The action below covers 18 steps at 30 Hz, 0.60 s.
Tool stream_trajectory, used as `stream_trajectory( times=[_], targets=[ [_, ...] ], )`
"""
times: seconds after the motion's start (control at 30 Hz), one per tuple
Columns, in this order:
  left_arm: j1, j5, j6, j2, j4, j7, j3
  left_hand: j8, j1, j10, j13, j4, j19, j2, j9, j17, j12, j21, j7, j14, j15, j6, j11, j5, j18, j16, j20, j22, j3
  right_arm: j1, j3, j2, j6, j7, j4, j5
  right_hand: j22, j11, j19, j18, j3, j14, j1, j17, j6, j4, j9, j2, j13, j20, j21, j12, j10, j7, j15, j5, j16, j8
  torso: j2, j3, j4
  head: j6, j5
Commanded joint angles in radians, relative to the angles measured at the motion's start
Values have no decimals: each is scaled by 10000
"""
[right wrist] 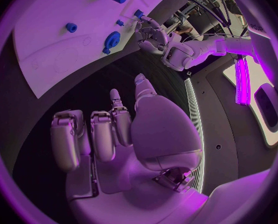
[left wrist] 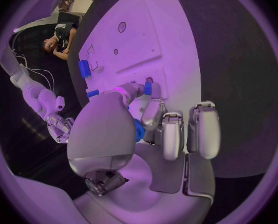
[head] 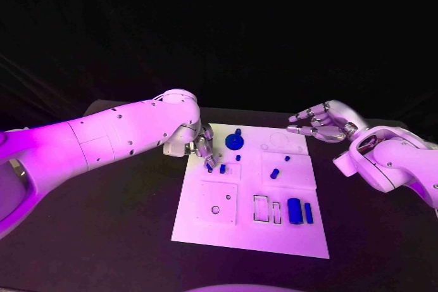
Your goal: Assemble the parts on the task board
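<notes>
left hand (head: 202,146) at the board's (head: 219,232) upper left, fingertips down on a small blue peg (head: 222,168), looks pinched; right hand (head: 321,124) upper right over the desk (head: 109,241), fingers loose, holding nothing

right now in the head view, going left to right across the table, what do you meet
left hand at the task board's left edge → blue gear-like part → small blue pieces → two upright blue blocks → right hand

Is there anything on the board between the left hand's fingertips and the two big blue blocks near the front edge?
Yes. In the head view, between the left hand and the blue blocks sit several small blue pieces on the white board.
</notes>
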Motion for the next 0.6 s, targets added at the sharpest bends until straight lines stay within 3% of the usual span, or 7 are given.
stream_trajectory(
  times=[0.03,0.6],
  targets=[
    [-65,309,350,16,-45,-138,-48,-52,-30,22,8,-1630,712,66,15,2635,-19,54,-67,1069,81,62,-4,53,-40,31,97,1772,1605,-6,0,5,27,91,5,-31,1895,3,642,119,-68,789,5,1560,48,-5,15,131,1504,-25,-34,-59,132,-27,-19,25,-62,24,-1,-2,-2,-3,8],
    [-63,717,96,-56,-110,-197,-54,-29,-315,6,-100,-1690,696,237,35,2635,-115,11,-87,1069,70,93,-17,294,-27,31,88,1745,1691,-6,0,-10,40,80,7,-34,1894,3,641,120,-78,788,13,1553,46,-9,14,129,1502,-25,-35,-61,130,-26,-19,38,-66,23,0,-8,3,-9,-1]
  ],
)
